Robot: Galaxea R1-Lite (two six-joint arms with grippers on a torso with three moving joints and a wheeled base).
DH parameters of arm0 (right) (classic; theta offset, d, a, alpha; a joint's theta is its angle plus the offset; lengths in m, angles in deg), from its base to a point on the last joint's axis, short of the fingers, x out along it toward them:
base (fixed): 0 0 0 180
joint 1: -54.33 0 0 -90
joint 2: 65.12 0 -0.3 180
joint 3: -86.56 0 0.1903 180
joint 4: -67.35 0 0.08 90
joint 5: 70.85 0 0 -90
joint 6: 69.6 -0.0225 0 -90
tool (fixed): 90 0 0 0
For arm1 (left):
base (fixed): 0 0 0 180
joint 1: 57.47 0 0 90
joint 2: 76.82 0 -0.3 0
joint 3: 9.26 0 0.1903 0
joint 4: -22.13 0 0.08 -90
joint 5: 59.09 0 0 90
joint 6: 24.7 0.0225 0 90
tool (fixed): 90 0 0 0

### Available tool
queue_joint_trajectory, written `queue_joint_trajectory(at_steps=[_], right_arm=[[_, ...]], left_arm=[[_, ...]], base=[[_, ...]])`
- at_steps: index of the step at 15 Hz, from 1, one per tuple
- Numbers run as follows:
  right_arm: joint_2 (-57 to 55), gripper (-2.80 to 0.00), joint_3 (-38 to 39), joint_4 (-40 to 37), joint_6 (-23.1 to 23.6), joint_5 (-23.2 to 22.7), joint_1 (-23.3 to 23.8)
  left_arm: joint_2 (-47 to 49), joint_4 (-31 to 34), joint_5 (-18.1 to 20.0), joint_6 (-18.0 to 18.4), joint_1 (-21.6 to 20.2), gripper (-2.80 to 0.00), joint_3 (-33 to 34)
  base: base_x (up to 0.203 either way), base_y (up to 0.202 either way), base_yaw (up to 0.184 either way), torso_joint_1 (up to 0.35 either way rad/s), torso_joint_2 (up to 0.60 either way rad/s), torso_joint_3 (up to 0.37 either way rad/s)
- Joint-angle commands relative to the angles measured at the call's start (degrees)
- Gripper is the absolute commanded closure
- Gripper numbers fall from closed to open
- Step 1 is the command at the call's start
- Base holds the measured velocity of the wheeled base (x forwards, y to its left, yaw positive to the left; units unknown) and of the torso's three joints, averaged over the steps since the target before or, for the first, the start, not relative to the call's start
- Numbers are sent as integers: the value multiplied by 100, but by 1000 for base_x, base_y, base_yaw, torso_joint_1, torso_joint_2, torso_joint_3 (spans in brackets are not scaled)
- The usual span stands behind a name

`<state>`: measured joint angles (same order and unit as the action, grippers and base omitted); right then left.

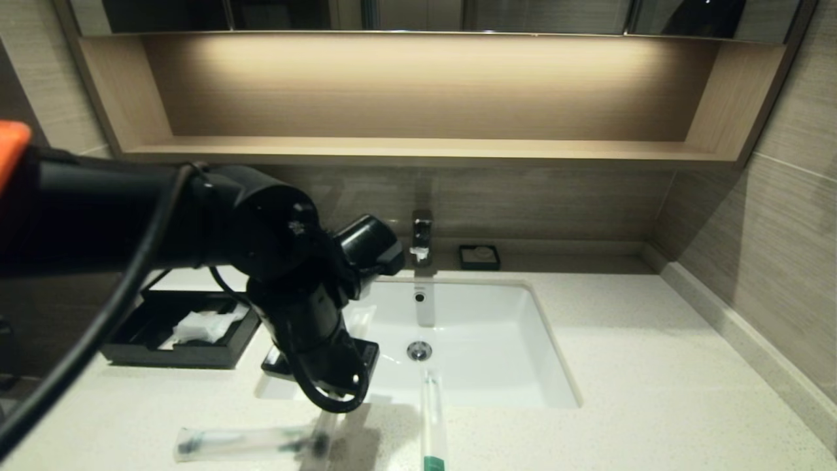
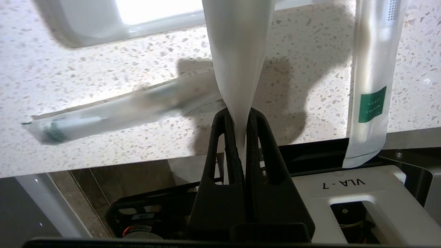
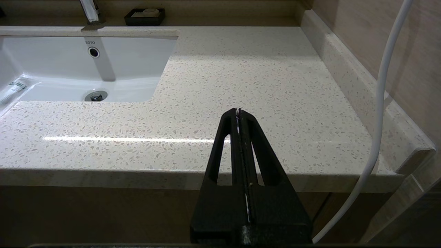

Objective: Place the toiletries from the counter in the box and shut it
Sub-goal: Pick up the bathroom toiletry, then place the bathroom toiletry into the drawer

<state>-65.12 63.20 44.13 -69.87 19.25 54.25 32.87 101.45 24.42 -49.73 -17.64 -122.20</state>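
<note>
A: What is filling the left of the frame?
B: The left arm is reaching in over the counter, hanging above the sink's left edge.
A: And the box?
B: A black box is sitting open at middle left, with white packets lying inside.
A: Anything at the bottom?
B: Two clear packets: one lying flat at lower left, another pointing toward the drain.

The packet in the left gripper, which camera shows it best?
Left wrist view: the white packet is pinched in the left gripper, in the upper middle of the frame. Head view: the arm hides most of it. Right wrist view: not identifiable.
</note>
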Motion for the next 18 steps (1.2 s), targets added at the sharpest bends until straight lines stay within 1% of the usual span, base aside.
queue_joint_trajectory(at_steps=[1, 3, 5, 7, 10, 14, 16, 18], right_arm=[[0, 0, 9, 2, 0, -1, -1], [0, 0, 9, 2, 0, -1, -1], [0, 0, 9, 2, 0, -1, -1], [0, 0, 9, 2, 0, -1, -1], [0, 0, 9, 2, 0, -1, -1], [0, 0, 9, 2, 3, -1, -1], [0, 0, 9, 2, 0, -1, -1], [0, 0, 9, 2, 0, -1, -1]], left_arm=[[-554, 124, -312, 3, -208, 0, -31], [-830, 373, -501, 133, -521, 0, -31], [-979, 588, -525, 300, -969, 0, -33], [-1109, 638, -533, 511, -1625, 0, -60], [-1203, 658, -532, 1043, -2510, 0, -169], [-1120, 656, -530, 1711, -3483, 0, -478], [-1002, 652, -529, 2088, -3880, 0, -710], [-885, 642, -529, 2427, -4163, 0, -885]], base=[[0, 0, 0, 0, 0, 0], [0, 0, 0, 0, 0, 0], [0, 0, 0, 0, 0, 0], [0, 0, 0, 0, 0, 0], [0, 0, 0, 0, 0, 0], [0, 0, 0, 0, 0, 0], [0, 0, 0, 0, 0, 0], [0, 0, 0, 0, 0, 0]])
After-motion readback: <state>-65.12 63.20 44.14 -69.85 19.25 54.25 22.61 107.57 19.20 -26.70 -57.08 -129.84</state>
